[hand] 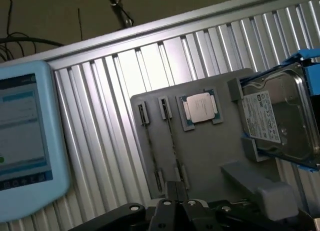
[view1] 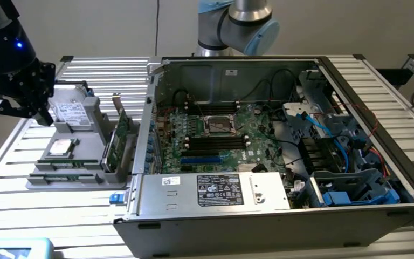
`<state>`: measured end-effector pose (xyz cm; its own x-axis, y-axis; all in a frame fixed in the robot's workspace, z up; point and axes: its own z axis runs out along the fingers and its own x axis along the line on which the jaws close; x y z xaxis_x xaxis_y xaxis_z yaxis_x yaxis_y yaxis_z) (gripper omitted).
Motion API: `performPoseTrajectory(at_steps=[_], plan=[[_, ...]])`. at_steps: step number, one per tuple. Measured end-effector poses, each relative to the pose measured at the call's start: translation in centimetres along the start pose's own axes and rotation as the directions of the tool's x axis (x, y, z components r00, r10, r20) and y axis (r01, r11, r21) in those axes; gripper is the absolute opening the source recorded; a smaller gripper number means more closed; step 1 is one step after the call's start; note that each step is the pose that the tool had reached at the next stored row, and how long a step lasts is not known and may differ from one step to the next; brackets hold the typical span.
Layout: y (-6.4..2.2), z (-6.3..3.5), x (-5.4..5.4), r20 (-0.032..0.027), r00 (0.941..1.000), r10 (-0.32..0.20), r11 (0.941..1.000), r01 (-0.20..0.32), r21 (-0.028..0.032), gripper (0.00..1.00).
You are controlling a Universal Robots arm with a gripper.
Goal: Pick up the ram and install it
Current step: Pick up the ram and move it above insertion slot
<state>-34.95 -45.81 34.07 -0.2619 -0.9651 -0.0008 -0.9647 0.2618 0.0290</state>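
Note:
Two rams lie in slots of the grey tray (view1: 84, 182) at the exterior view's left: one ram (view1: 69, 162) behind the other (view1: 64, 176). The wrist view sees them edge-on as thin strips, ram (hand: 148, 138) and ram (hand: 171, 136). My gripper (view1: 41, 112) hangs above the tray's far end near the hard drive (view1: 69, 113), apart from the rams. Its fingers (hand: 171, 192) are shut with nothing between them. The open computer case (view1: 279, 216) holds the motherboard (view1: 254, 124) with black memory slots (view1: 211, 143).
On the tray also sit a CPU (hand: 200, 109), the hard drive (hand: 275, 121) in a blue bracket, and an upright green expansion card (view1: 123, 137). A pale blue pendant (hand: 25, 141) lies on the ribbed table (view1: 49, 216). Cables crowd the case's right half.

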Motion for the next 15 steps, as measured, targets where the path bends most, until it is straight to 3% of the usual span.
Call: performPoseTrajectory(at_steps=[6, 11, 15], plan=[[0.0, 0.0, 0.0, 0.0003, 0.9939, -0.11, 0.9939, 0.11, 0.0119, 0.11], [0.0, 0.01, 0.0, -0.0001, 0.9802, -0.198, 0.98, 0.198, 0.0194, 0.11], [0.0, 0.03, 0.0, -0.0015, 0.97, -0.243, 0.9698, 0.243, 0.02, 0.11]])
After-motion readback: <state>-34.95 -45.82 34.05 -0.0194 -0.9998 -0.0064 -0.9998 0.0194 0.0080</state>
